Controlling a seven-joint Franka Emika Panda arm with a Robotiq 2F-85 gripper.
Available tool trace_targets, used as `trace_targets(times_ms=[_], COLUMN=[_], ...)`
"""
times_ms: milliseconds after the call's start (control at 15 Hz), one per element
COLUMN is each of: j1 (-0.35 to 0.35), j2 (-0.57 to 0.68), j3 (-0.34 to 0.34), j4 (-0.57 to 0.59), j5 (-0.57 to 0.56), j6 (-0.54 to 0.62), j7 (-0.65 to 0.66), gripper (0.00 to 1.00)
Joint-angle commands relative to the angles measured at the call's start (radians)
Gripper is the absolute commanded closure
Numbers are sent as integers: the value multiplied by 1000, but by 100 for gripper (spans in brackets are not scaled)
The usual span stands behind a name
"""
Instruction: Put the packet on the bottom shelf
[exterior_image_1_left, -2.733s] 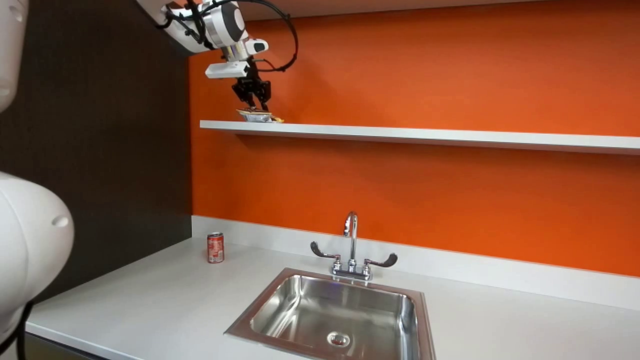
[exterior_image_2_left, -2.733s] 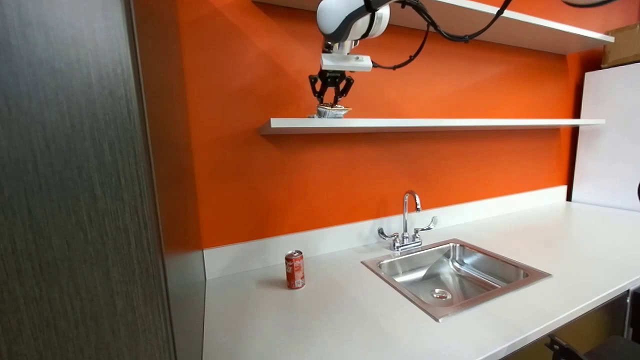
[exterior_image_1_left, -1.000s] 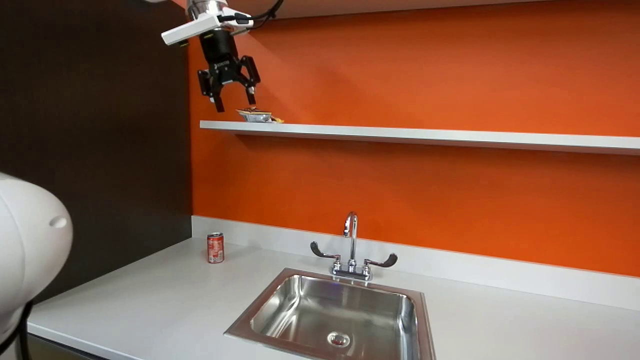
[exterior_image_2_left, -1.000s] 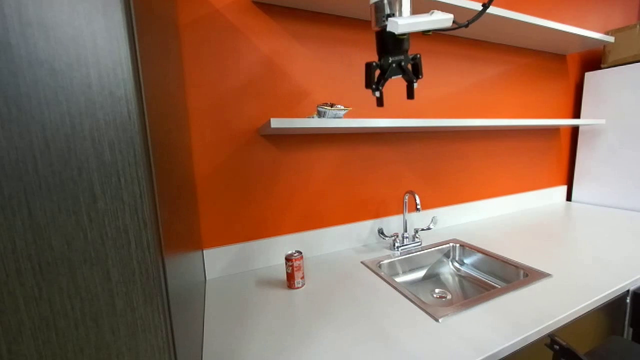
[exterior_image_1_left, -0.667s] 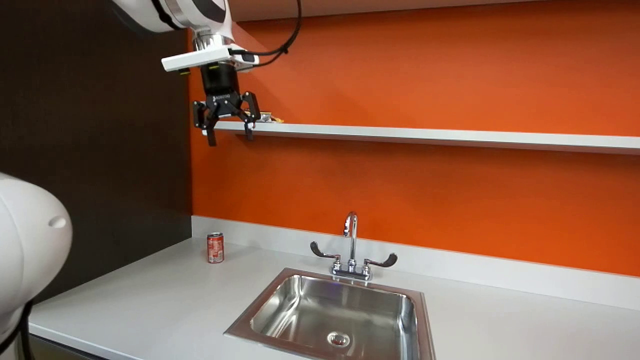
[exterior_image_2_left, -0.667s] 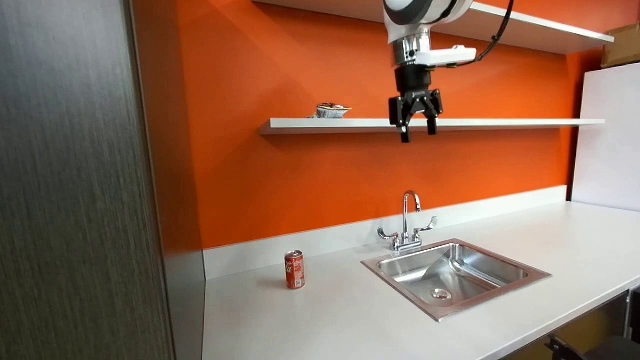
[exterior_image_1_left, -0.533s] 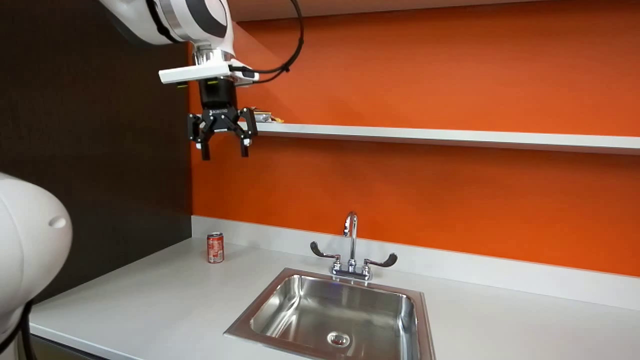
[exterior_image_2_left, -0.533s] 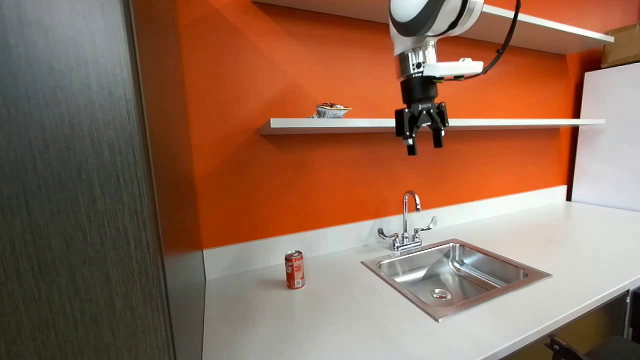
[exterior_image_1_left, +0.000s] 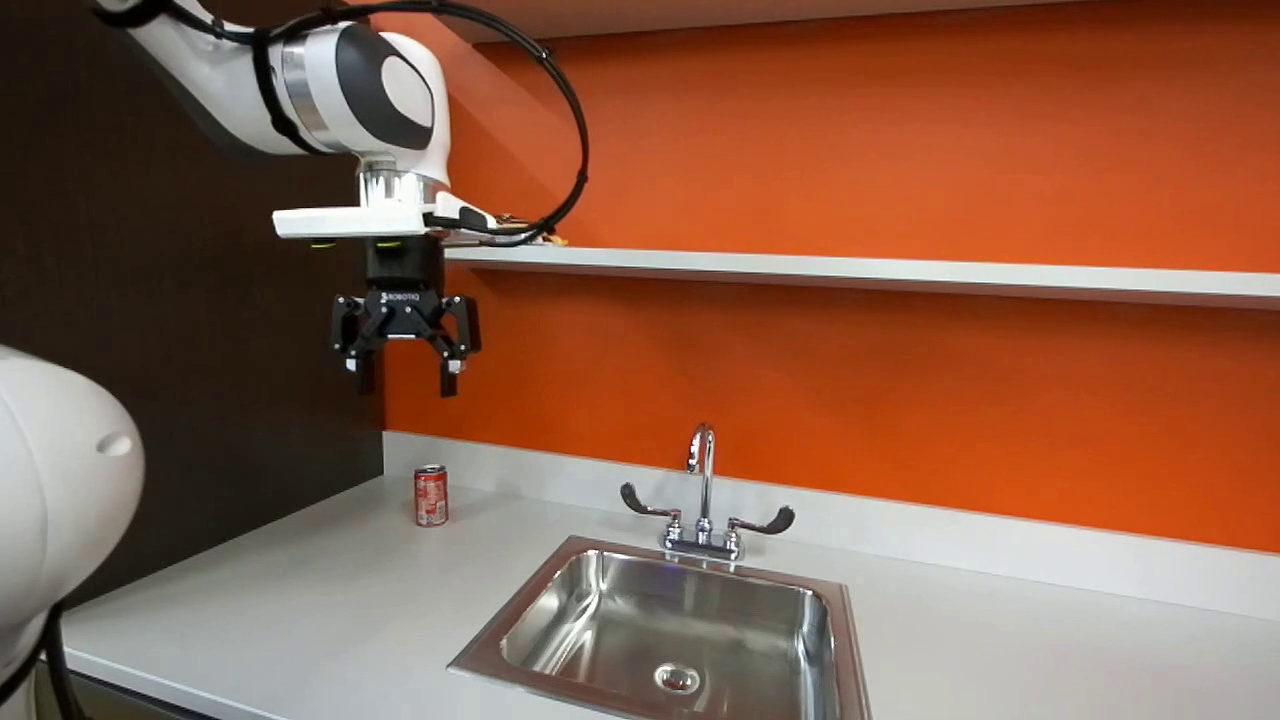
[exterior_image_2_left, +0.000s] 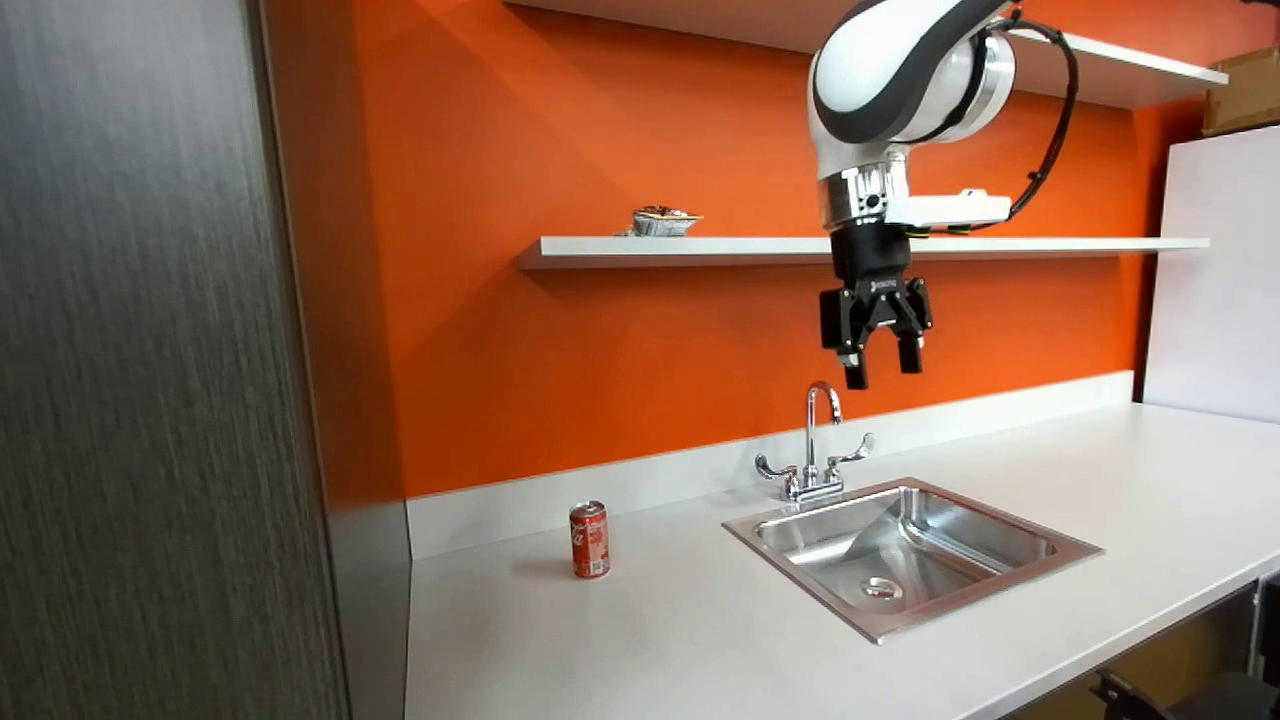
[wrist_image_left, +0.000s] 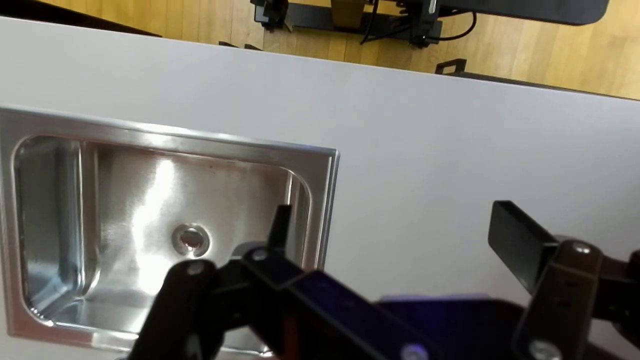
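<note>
The packet (exterior_image_2_left: 664, 222), silvery at the side with dark and yellow print on top, rests on the bottom shelf (exterior_image_2_left: 720, 247) near its end. My wrist and cable partly cover the packet (exterior_image_1_left: 514, 221) in an exterior view, where the same shelf (exterior_image_1_left: 800, 265) runs along the orange wall. My gripper (exterior_image_1_left: 407, 388) hangs apart from the packet, lower than the shelf and in front of it. In both exterior views the gripper (exterior_image_2_left: 884, 375) points down, open. Nothing is between the fingers in the wrist view, where the gripper (wrist_image_left: 393, 220) hangs over the counter beside the sink.
A red can (exterior_image_1_left: 431, 497) stands on the countertop (exterior_image_1_left: 300, 600). Further along is the steel sink (exterior_image_2_left: 790, 560) with its faucet (exterior_image_1_left: 706, 490). A dark panel (exterior_image_2_left: 170, 350) borders the counter. An upper shelf (exterior_image_2_left: 1130, 80) and a cardboard box (exterior_image_2_left: 1243, 90) are higher up.
My gripper was at the packet on the shelf; it has let go, backed off and come down below shelf height. The packet has stayed in place.
</note>
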Motion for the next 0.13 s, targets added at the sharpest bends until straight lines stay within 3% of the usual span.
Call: trace_targets(times_ms=[0,67], j1=[-20,-20], j2=[-4,-6], j3=[19,19], j4=[-8,-12], j5=[9,9], j6=[1,2], j7=[-8,-8], gripper=[0,0])
